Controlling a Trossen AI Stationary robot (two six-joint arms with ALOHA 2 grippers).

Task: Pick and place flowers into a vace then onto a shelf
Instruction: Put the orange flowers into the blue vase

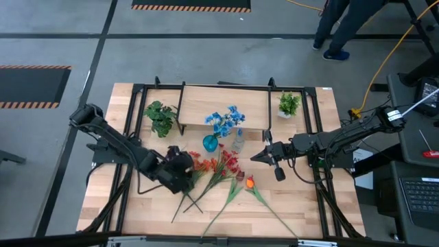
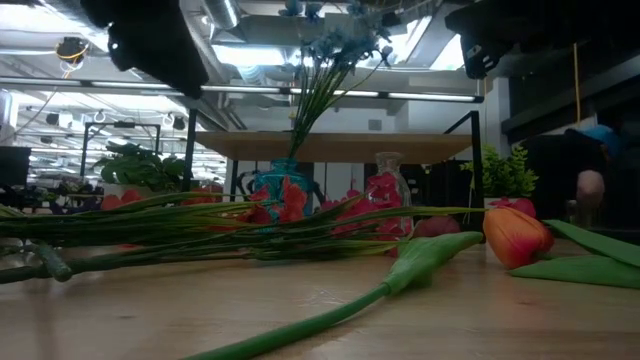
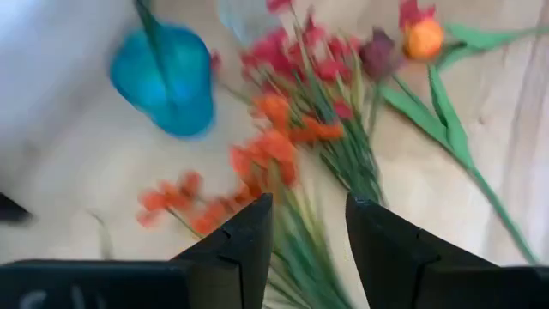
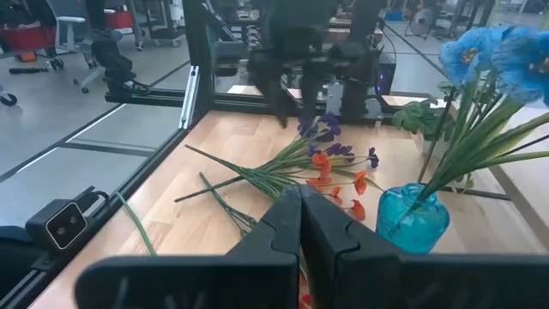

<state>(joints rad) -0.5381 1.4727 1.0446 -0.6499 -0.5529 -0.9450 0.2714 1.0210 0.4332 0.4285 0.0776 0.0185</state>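
Left hand (image 1: 184,168): fingers spread, holding nothing, poised over the stems of the loose flowers (image 1: 218,167) lying on the desk (image 1: 302,213). Right hand (image 1: 264,156): fingers pressed together, empty, near the blooms' other side. Blue vase (image 1: 210,143): holds blue flowers, stands beside the shelf (image 1: 206,103).

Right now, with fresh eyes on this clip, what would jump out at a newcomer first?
The blue flowers standing in the teal vase, just in front of the shelf at mid-table. Next, the heap of red, orange and purple flowers lying flat on the tabletop with the orange tulip at its right edge. The left gripper hangs open over the heap's stems, while the right gripper waits shut beside the clear glass vase.
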